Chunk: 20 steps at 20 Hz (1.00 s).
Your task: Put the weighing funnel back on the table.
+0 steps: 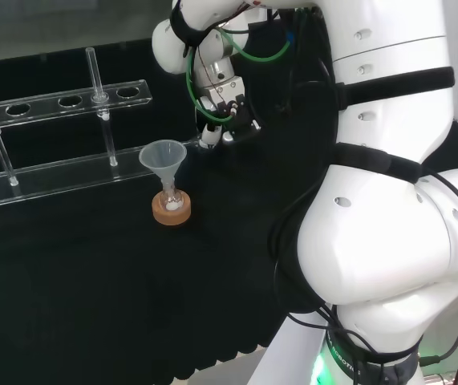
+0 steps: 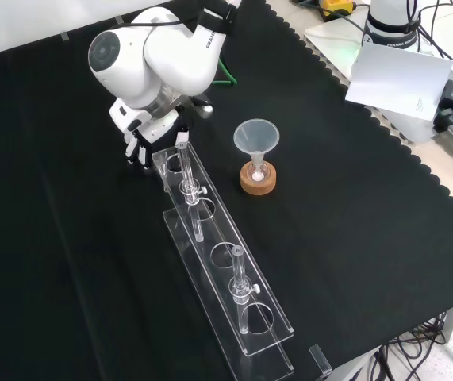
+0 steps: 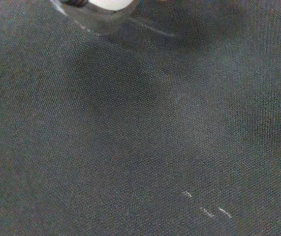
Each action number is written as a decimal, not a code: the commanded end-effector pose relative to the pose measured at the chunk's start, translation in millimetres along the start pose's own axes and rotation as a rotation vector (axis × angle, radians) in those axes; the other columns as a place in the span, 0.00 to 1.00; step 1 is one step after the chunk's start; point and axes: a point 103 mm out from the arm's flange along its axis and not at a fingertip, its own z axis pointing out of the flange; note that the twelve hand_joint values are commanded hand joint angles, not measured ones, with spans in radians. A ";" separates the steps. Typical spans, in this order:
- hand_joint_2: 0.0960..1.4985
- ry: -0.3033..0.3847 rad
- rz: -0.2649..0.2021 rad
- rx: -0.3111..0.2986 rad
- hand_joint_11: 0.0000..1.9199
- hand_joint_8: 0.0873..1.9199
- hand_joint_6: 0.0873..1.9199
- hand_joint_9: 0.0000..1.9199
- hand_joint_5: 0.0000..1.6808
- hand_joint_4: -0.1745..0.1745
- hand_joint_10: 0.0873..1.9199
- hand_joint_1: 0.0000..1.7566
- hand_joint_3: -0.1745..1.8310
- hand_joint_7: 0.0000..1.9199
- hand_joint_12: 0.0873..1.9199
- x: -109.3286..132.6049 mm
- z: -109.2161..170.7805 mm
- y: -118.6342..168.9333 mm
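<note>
Black-and-white hand (image 2: 139, 141) reaches down to the bench (image 2: 353, 238) beside the clear rack (image 2: 224, 274); whether it grips anything, I cannot tell.

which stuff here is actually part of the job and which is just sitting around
Job: hand, low over the black cloth.
Lying about: funnel in small flask on cork ring; clear rack holding glass tubes.

hand (image 2: 136, 148) obsc. by arm (image 2: 163, 59), rack (image 1: 44, 105) cropped
</note>
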 end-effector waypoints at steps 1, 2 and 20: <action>0.68 -0.009 -0.004 0.006 0.39 0.30 0.20 0.45 0.79 1.00 0.14 0.64 0.00 0.26 0.53 3.7 1.1 3.3; 0.68 -0.009 -0.005 0.006 0.39 0.30 0.20 0.45 0.79 1.00 0.14 0.64 0.00 0.26 0.53 4.1 1.3 3.5; 0.68 0.030 -0.026 0.028 0.28 0.33 0.34 0.35 0.48 0.62 0.20 0.57 0.00 0.17 0.61 2.7 5.1 0.3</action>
